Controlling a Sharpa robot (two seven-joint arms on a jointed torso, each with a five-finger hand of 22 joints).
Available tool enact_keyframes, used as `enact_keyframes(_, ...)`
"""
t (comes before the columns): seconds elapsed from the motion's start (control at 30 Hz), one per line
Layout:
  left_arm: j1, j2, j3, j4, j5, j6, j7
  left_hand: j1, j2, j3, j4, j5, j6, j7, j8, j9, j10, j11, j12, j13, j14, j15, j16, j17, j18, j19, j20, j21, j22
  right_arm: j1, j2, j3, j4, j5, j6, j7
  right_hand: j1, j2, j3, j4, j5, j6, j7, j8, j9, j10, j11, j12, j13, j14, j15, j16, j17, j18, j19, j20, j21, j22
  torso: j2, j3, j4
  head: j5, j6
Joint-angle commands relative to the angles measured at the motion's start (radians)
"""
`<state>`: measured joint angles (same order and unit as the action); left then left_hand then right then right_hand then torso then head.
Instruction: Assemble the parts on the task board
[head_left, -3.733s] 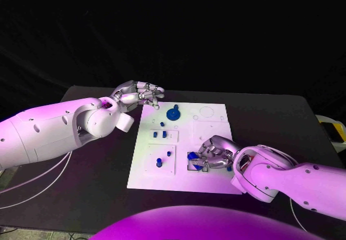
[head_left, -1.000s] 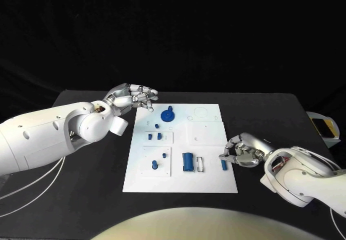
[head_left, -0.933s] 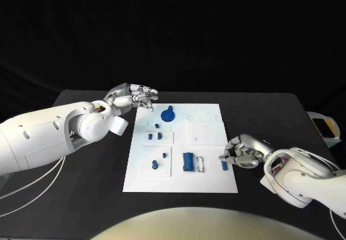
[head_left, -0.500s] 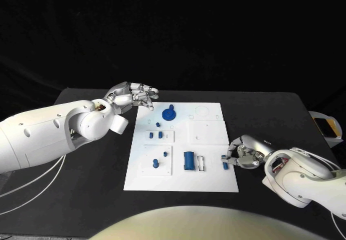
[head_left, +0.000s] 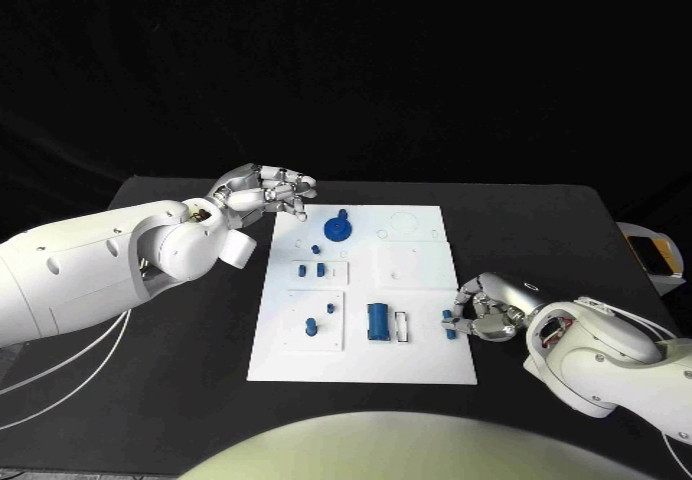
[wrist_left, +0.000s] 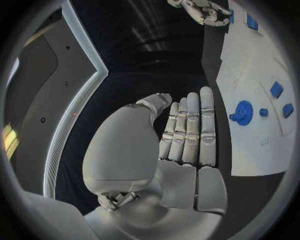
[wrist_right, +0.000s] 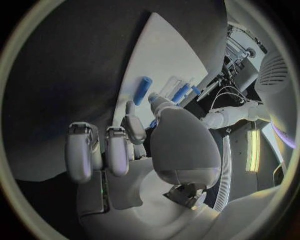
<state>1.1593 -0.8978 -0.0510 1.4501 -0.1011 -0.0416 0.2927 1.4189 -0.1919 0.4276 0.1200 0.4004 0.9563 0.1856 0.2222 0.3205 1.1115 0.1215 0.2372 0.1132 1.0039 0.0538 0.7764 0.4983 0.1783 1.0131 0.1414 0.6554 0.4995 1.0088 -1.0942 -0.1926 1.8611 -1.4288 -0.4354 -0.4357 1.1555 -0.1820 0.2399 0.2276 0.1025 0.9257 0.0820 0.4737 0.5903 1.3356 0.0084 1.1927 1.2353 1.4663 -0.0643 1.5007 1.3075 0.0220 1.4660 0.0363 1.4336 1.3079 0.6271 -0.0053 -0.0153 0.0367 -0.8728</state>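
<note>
The right hand (head_left: 488, 308) is seen low at the board's (head_left: 418, 365) right edge, its fingers curled in; a small blue part (head_left: 450, 331) lies just at its fingertips, but whether it is pinched cannot be told. Beside it on the board, a long blue block (head_left: 378, 322) lies next to a small white frame (head_left: 404, 327). Further left, two small parts (head_left: 319, 317) sit on a raised square. Beyond these, a pair of short parts (head_left: 309, 269) is seen, then a round blue knob (head_left: 339, 229). The left hand (head_left: 268, 190) is held at the far left corner, fingers loosely bent and part open, nothing in it.
</note>
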Motion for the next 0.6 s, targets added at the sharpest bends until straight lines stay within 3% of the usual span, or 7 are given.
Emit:
enact_keyframes(0.03, 0.001, 0.000, 0.001, 0.002, 0.006, 0.012, 0.008, -0.001, 0.006, -0.006, 0.000, 0.002, 0.000, 0.004, -0.004, 0.001, -0.008, 0.001, -0.005, 0.001, -0.006, 0.001, 0.002, 0.001, 0.003, -0.008, -0.001, -0.007, 0.002, -0.007, 0.005, -0.001, -0.002, -0.028, 0.034, -0.012, -0.008, 0.000, -0.008, -0.002, -0.007, 0.010, 0.000, -0.001, 0.001, 0.000, -0.002, -0.002, -0.001, 0.074, 0.002, -0.006, 0.124, 0.005, 0.075, 0.006, -0.003, 0.226, 0.000, -0.0010, 0.0014, 0.002, 0.000)
enact_keyframes(0.4, 0.001, -0.002, 0.000, 0.003, 0.006, 0.013, 0.005, -0.001, 0.006, -0.006, 0.000, 0.002, 0.000, 0.004, -0.004, 0.001, -0.008, 0.001, -0.005, 0.001, -0.006, 0.001, 0.002, 0.001, 0.003, -0.008, -0.001, -0.007, 0.002, -0.021, 0.017, -0.001, -0.009, -0.035, 0.084, -0.016, 0.038, 0.004, 0.002, -0.026, 0.000, 0.011, -0.003, -0.001, 0.000, 0.001, -0.005, -0.001, 0.001, 0.074, 0.000, -0.007, 0.123, 0.005, 0.074, 0.003, -0.005, 0.226, -0.001, -0.0009, 0.0006, 0.004, 0.000)
enact_keyframes(0.6, 0.001, -0.003, 0.000, 0.003, 0.006, 0.013, 0.005, -0.001, 0.007, -0.006, 0.002, 0.003, 0.002, 0.002, -0.004, 0.002, -0.008, 0.000, -0.005, 0.002, -0.007, 0.001, 0.002, 0.002, 0.003, -0.008, 0.000, -0.008, 0.001, -0.022, 0.021, -0.001, -0.014, -0.049, 0.099, -0.018, 0.100, 0.024, 0.040, -0.061, -0.041, 0.012, -0.005, -0.007, -0.005, -0.001, -0.007, -0.005, 0.000, 0.074, -0.003, -0.009, 0.123, 0.005, 0.074, 0.001, -0.007, 0.225, -0.001, -0.0005, 0.0006, 0.005, 0.000)
